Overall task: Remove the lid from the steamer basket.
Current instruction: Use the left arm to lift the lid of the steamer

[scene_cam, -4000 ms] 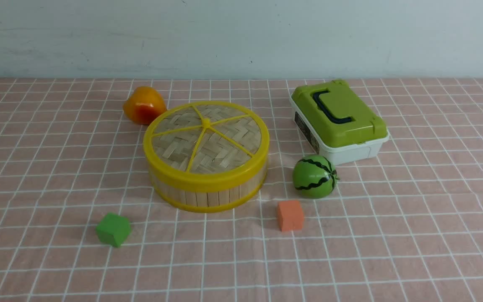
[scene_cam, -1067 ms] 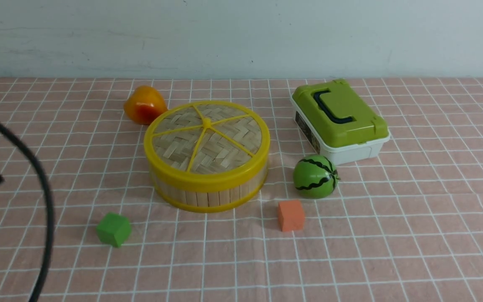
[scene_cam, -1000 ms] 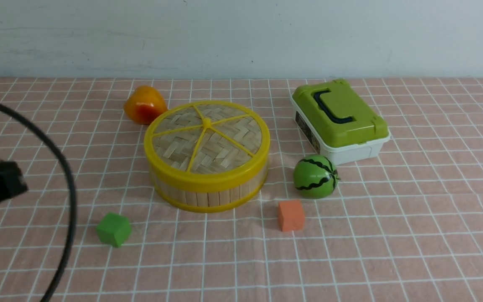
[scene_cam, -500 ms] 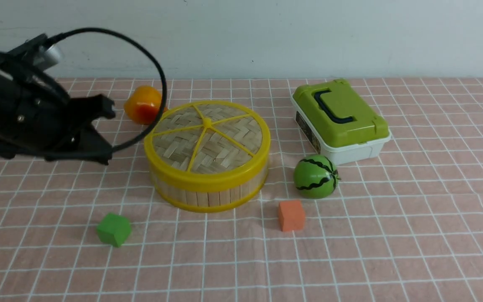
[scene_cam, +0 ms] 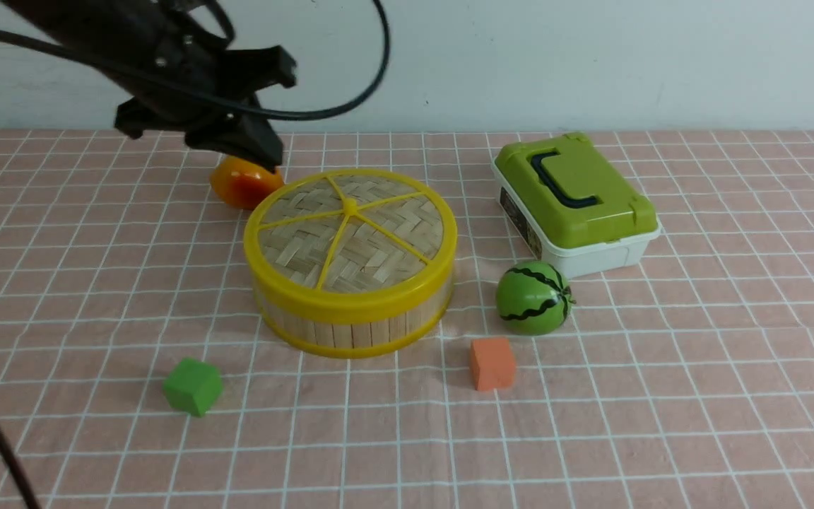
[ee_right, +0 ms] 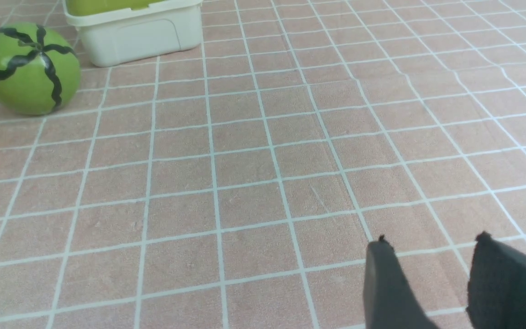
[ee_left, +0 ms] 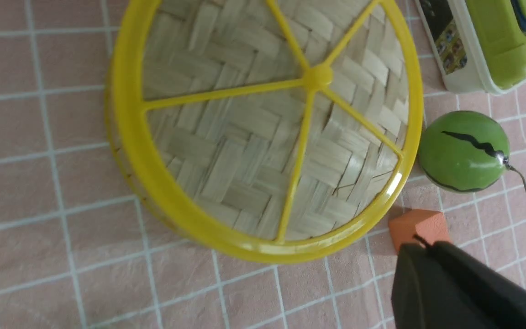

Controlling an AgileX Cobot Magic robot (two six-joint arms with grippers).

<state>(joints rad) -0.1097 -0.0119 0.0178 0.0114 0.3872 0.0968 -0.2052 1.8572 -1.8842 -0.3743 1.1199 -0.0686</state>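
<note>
The lid (scene_cam: pixel 349 230), a woven bamboo disc with a yellow rim and spokes, sits closed on the steamer basket (scene_cam: pixel 350 329) at the table's middle. My left gripper (scene_cam: pixel 276 113) hangs closed and empty in the air above the basket's far left edge, touching nothing. In the left wrist view the lid (ee_left: pixel 267 119) fills the middle and both dark fingers show, closed together. My right gripper (ee_right: pixel 432 240) is open and empty, low over bare cloth; it is out of the front view.
An orange-yellow toy fruit (scene_cam: pixel 241 185) lies behind the basket under my left gripper. A white box with a green top (scene_cam: pixel 576 198) stands at the right, a toy watermelon (scene_cam: pixel 531 297) and an orange cube (scene_cam: pixel 492 363) before it. A green cube (scene_cam: pixel 192 386) lies front left.
My left arm has come in from the left edge, risen and moved right and farther back, to above the basket's far left. The lid and basket have not moved.
</note>
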